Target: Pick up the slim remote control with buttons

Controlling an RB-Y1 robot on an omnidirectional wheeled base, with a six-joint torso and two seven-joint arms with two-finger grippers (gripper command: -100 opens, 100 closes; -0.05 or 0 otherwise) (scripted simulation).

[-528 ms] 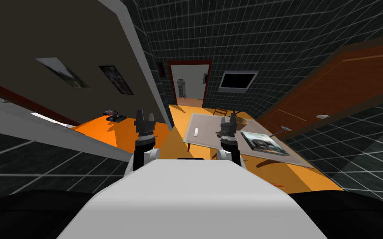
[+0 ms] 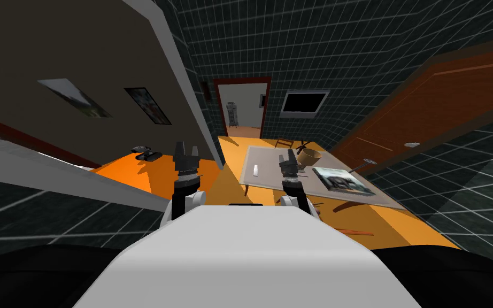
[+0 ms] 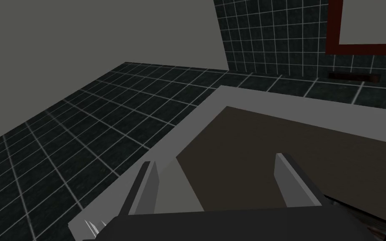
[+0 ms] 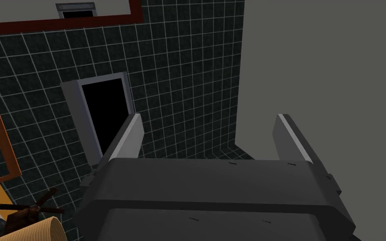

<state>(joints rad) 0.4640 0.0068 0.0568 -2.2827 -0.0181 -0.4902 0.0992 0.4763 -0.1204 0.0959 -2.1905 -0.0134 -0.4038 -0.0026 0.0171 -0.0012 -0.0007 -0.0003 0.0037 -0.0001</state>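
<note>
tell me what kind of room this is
Probably a living room in a house. A grey table carries a slim white remote, a magazine and a tan bowl, with framed pictures to one side and a doorway beyond.

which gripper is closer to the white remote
Right. The right gripper is over the table beside the remote; the left gripper is off past the table's edge.
</note>
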